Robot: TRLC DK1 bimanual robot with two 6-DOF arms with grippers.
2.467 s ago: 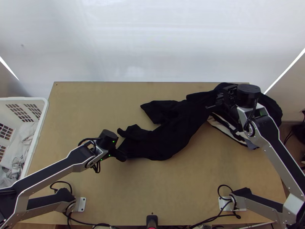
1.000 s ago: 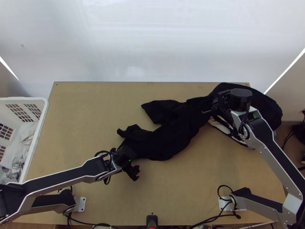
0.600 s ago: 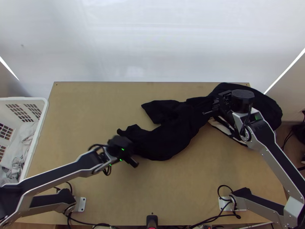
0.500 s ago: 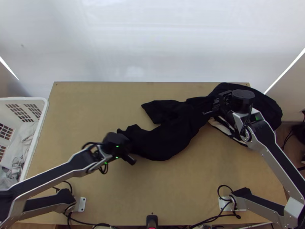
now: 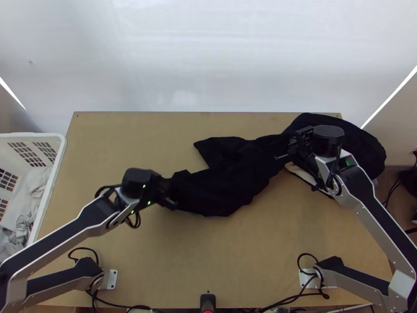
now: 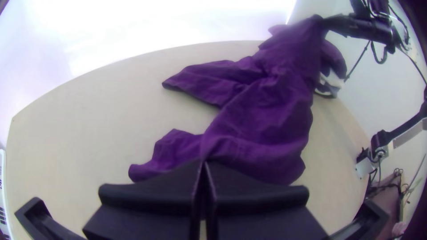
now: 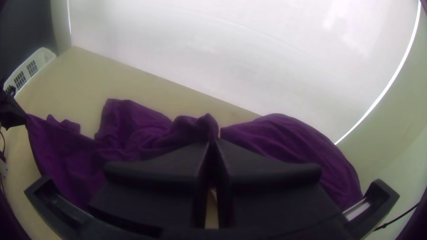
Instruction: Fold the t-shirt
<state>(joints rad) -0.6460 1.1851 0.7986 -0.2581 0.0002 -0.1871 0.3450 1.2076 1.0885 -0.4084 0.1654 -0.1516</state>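
Left tool [image 5: 171, 200] and right tool [image 5: 284, 148], both pinched on the dark t-shirt [image 5: 224, 188]
It stretches bunched across the bench [image 5: 250, 250], from left of centre to upper right

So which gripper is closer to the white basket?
Left. The left gripper is at the end of the shirt toward the basket; the right gripper is well across the table, toward its far right corner.
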